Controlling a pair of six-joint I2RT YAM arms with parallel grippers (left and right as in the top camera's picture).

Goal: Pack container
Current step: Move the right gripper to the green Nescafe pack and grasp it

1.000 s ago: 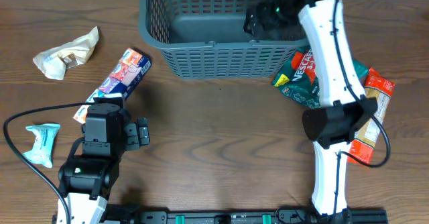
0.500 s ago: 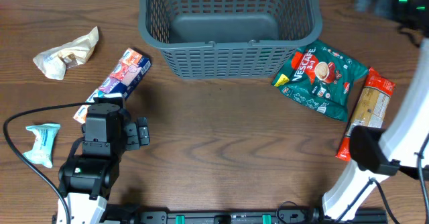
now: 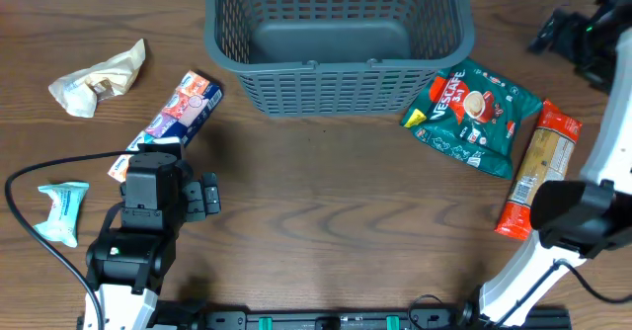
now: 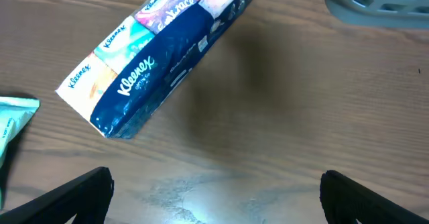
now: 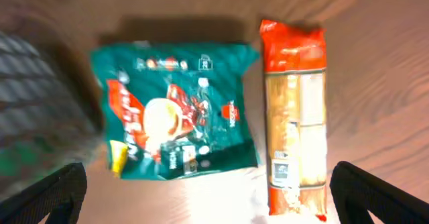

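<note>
Right tool [image 5: 211, 200]: fingers wide apart, holding nothing, hanging over a green Nescafé foil packet [image 5: 175, 117] and a long orange-ended clear packet [image 5: 295, 110] lying side by side. View is blurred; contents possibly pasta. Left tool [image 4: 214, 197]: fingers spread, holding nothing, blue Kleenex tissue pack [image 4: 151, 63] just ahead. Large dark grey lattice-walled plastic basket [image 3: 336, 88] sits at the far edge of the desk [image 3: 326, 202], green packet just beside its right corner.

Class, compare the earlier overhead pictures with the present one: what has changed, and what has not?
The right gripper, open and empty, swung from above the basket rightward to beyond the Nescafe bag. Nothing was gripped or released. Left gripper, basket and all packets stayed put.
</note>
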